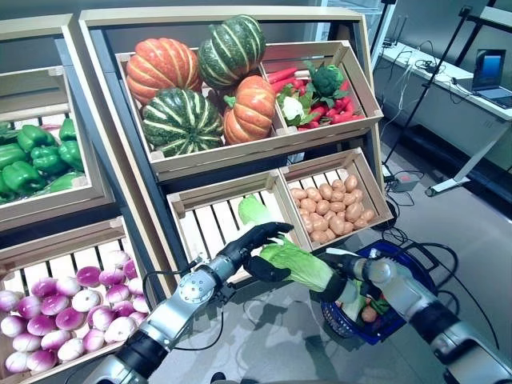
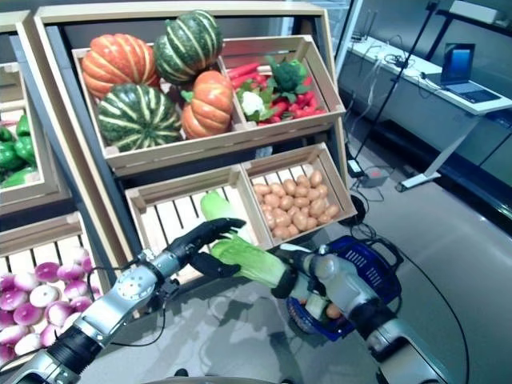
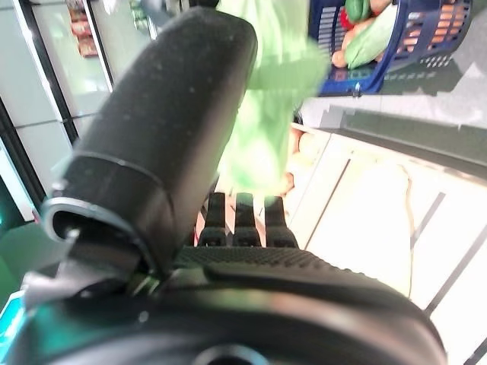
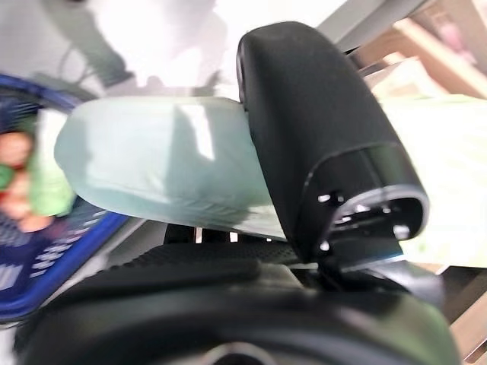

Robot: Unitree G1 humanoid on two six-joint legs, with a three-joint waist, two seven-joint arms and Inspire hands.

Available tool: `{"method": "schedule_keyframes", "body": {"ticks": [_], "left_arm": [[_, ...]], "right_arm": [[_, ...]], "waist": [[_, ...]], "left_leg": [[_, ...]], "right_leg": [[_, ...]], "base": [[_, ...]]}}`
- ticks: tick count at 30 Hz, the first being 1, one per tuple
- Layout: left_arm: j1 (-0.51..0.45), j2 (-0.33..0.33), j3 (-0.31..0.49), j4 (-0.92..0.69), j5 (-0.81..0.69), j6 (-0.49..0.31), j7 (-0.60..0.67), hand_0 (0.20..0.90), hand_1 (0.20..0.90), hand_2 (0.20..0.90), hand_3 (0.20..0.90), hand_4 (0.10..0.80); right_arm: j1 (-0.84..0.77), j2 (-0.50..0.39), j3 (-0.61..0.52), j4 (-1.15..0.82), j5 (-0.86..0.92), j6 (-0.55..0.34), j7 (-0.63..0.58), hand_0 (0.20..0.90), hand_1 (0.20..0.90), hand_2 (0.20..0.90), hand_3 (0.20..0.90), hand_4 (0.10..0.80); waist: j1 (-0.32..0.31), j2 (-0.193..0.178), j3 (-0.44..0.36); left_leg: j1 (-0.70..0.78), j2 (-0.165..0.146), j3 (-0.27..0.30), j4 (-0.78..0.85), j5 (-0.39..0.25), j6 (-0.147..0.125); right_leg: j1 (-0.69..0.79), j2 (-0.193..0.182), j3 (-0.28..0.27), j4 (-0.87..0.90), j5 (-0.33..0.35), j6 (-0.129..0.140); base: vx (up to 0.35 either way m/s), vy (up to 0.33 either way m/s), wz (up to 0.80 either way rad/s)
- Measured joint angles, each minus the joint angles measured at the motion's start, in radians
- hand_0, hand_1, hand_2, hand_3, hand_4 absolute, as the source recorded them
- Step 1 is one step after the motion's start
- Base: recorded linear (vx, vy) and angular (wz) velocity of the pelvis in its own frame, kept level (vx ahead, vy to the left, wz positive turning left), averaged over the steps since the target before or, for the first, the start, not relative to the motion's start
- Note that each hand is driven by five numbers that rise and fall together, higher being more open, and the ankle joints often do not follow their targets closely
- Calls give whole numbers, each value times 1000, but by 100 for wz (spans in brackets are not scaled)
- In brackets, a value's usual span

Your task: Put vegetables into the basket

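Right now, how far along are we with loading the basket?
Partly done: the blue basket on the floor already holds a few vegetables. In hand: a cabbage, gripped by the right hand as the left hand lets go, beside the basket, not yet in. Left: drop it in; another cabbage remains in the crate.

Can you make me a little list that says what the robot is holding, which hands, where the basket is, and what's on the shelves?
holding: a cabbage
left hand: letting go of its leafy end
right hand: gripping its pale stalk end
basket: blue, on the floor, already has vegetables in it
shelf: pumpkins, potatoes
done yet: no, cabbage is beside the basket
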Motion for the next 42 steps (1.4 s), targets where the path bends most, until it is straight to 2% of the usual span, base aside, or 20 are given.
{"method": "schedule_keyframes", "body": {"ticks": [5, 8, 14, 19, 21, 22, 25, 30, 32, 35, 42], "left_arm": [[21, 6, 113, 7, 0, -4, 50, 900, 900, 900, 900, 800], [29, 8, 139, 7, 2, -4, 63, 900, 900, 900, 900, 800], [52, 8, 138, 15, 9, -4, 64, 900, 900, 900, 900, 800], [51, 3, 138, 60, 1, -2, 72, 900, 900, 900, 900, 800], [51, -1, 137, 81, -14, -1, 71, 900, 900, 900, 900, 800], [51, -6, 137, 94, -14, -1, 71, 900, 900, 900, 900, 800], [9, -12, 90, 148, -35, -1, 71, 900, 900, 900, 900, 800], [-169, -12, 0, 186, -53, -3, 84, 900, 900, 900, 900, 800], [-219, -9, -17, 205, -76, -9, 108, 900, 900, 900, 900, 800], [-260, -9, -22, 208, -120, -17, 141, 900, 900, 900, 900, 800], [-277, -5, -44, 209, -162, -86, 178, 900, 900, 900, 900, 800]], "right_arm": [[109, -123, -59, -8, -40, -13, -9, 300, 300, 300, 300, 400], [139, -141, -81, 14, -41, -19, -22, 300, 300, 300, 300, 400], [180, -142, -137, 50, -27, -31, -55, 300, 300, 300, 300, 400], [180, -110, -228, 199, 249, -26, -139, 300, 300, 300, 300, 400], [178, -92, -251, 268, 426, -11, -161, 300, 300, 300, 300, 400], [173, -52, -298, 326, 522, -7, -172, 300, 300, 300, 300, 400], [118, 33, -336, 493, 752, -7, -237, 300, 300, 300, 300, 400], [-75, 63, -340, 590, 1028, -12, -357, 300, 300, 300, 300, 400], [-168, 64, -344, 623, 1076, -22, -375, 300, 300, 300, 300, 400], [-282, 59, -367, 689, 1106, -41, -400, 300, 300, 300, 300, 400], [-344, 17, -385, 735, 1139, -50, -441, 300, 300, 300, 300, 400]], "waist": [[-13, 6, 1], [-20, 7, 0], [-20, 9, 1], [-18, 9, 1], [-15, 10, 1], [-14, 9, 1], [-6, 15, 14], [4, 52, 184], [5, 61, 245], [6, 65, 309], [27, 90, 387]], "left_leg": [[0, 1, 3, 0, -1, 1], [0, 1, 5, 0, -1, 1], [-1, 1, 7, 0, -1, 1], [0, 2, 10, 0, -1, 1], [0, 2, 12, 0, -1, 1], [1, 2, 15, 0, -1, 1], [-28, 3, 21, 17, -1, 1], [-219, 18, 1, 222, -35, 14], [-293, 29, -6, 327, -73, 21], [-402, 30, -20, 478, -131, 31], [-584, 2, -56, 728, -220, 58]], "right_leg": [[-2, 0, 3, 0, 0, 0], [-4, 1, 4, 0, 0, 0], [-6, 1, 6, 0, 0, 0], [-6, 1, 7, 0, 0, 0], [-7, 1, 7, 0, 0, 0], [-8, 1, 9, 0, 0, 0], [-40, -1, 13, 20, 0, -1], [-199, -20, 13, 184, -23, -26], [-274, -41, 19, 294, -67, -43], [-382, -84, 32, 461, -128, -38], [-549, -177, 39, 724, -224, -33]], "base": [[0, 0, 0], [0, 0, 0], [3, -6, 0], [33, -25, -1], [-24, -21, -1], [-123, -60, -6], [-201, -57, -5], [-278, -21, 8], [-166, 53, 0], [-82, 30, 6], [-71, -6, 15]]}}
